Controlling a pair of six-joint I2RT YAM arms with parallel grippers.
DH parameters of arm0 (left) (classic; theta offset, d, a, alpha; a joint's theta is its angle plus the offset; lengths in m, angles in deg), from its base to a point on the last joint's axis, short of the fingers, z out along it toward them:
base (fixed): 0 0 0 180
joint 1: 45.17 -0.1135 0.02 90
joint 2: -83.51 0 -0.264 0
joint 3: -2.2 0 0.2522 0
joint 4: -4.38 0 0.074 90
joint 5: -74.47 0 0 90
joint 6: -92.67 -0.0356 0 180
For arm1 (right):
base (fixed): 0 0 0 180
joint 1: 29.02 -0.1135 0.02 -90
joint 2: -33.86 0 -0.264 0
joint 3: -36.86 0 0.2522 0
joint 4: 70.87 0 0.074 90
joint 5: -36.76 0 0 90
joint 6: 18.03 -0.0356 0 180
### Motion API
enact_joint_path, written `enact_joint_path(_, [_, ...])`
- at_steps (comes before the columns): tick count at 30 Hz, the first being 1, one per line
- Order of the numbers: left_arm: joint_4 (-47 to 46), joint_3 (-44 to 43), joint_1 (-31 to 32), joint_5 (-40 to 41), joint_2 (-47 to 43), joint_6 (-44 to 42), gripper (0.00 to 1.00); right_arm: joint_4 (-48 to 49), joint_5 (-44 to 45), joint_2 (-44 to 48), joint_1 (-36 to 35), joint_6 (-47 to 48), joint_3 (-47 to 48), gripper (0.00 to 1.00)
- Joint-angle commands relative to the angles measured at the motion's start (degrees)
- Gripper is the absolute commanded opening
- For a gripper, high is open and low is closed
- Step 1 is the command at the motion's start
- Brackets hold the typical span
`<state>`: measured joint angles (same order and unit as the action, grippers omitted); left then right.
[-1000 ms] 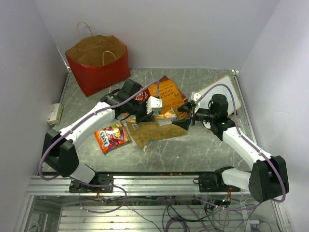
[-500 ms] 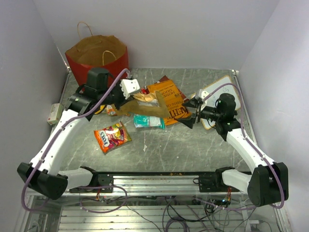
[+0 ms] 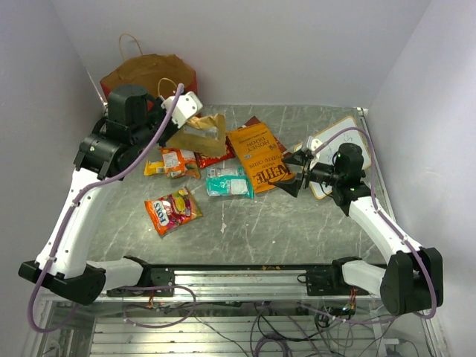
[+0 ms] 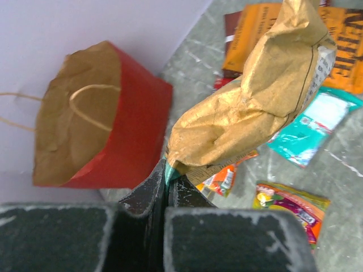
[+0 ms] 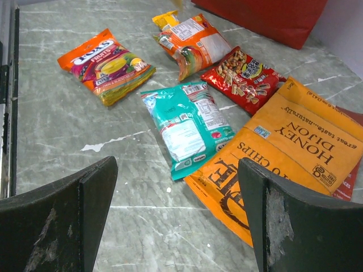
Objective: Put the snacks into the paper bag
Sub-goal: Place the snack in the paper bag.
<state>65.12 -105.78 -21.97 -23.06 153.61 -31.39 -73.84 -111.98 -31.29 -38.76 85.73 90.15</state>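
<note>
My left gripper (image 3: 177,121) is shut on the corner of the big brown-gold packet (image 3: 196,137), which hangs in the air just right of the red paper bag (image 3: 149,74); the wrist view shows the packet (image 4: 249,107) pinched to the right of the bag (image 4: 108,136), whose open brown mouth faces up. On the table lie the big orange chips bag (image 3: 260,158), the teal packet (image 3: 228,182), the red packet (image 3: 214,158), the orange-yellow packet (image 3: 169,161) and the multicolour packet (image 3: 172,211). My right gripper (image 3: 295,172) is open and empty beside the chips bag (image 5: 283,153).
A white board with an orange edge (image 3: 343,137) lies at the right under my right arm. A small white box (image 3: 85,175) sits at the left table edge. White walls close in the back and sides.
My left arm has lifted the brown-gold packet off the pile and swung it up and left toward the paper bag, uncovering the teal and orange-yellow packets. My right gripper has drawn back slightly.
</note>
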Motion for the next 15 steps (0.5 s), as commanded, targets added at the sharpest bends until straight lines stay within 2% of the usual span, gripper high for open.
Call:
enact_joint_path(1, [0.7,-7.1,-1.2,9.6,2.2,-0.6,0.07,-0.1,-0.5,-0.3,0.8,0.0,1.1,0.87])
enact_joint_path(6, [1.7,-14.5,-3.4,14.2,5.8,-1.7,0.07,-0.5,-0.7,-0.4,0.8,0.8,1.1,0.87])
enact_joint_path(15, [2.6,-28.2,-7.6,17.2,13.3,-1.4,0.07,-1.4,-1.3,-2.0,0.8,1.9,1.3,0.88])
